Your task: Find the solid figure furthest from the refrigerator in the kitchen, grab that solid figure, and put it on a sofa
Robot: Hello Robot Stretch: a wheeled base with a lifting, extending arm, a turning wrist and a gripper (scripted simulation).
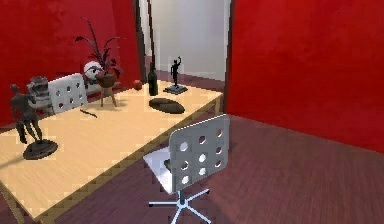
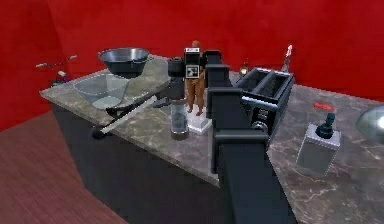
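Note:
A brown solid figure point(image 2: 198, 92) stands upright on a pale base on the grey marble counter point(image 2: 150, 130). The dark arm bar rises from the bottom edge up to it, with the two white marked squares over the figure's upper body. The gripper point(image 2: 178, 97) hangs right beside the figure, over a greyish cylinder point(image 2: 180, 122) on the counter. I cannot tell whether it holds anything. On the wooden table point(image 1: 110, 140) in the forward view a dark statue point(image 1: 30, 122) stands at the left and a small dark statuette point(image 1: 176, 72) at the far end.
On the counter are a metal bowl point(image 2: 123, 60), a clear glass bowl, a black toaster point(image 2: 266, 90) and a soap dispenser point(image 2: 322, 145). White perforated chairs point(image 1: 195, 160) flank the table, which also bears a bottle point(image 1: 152, 78) and a plant point(image 1: 100, 55). Red walls surround the room.

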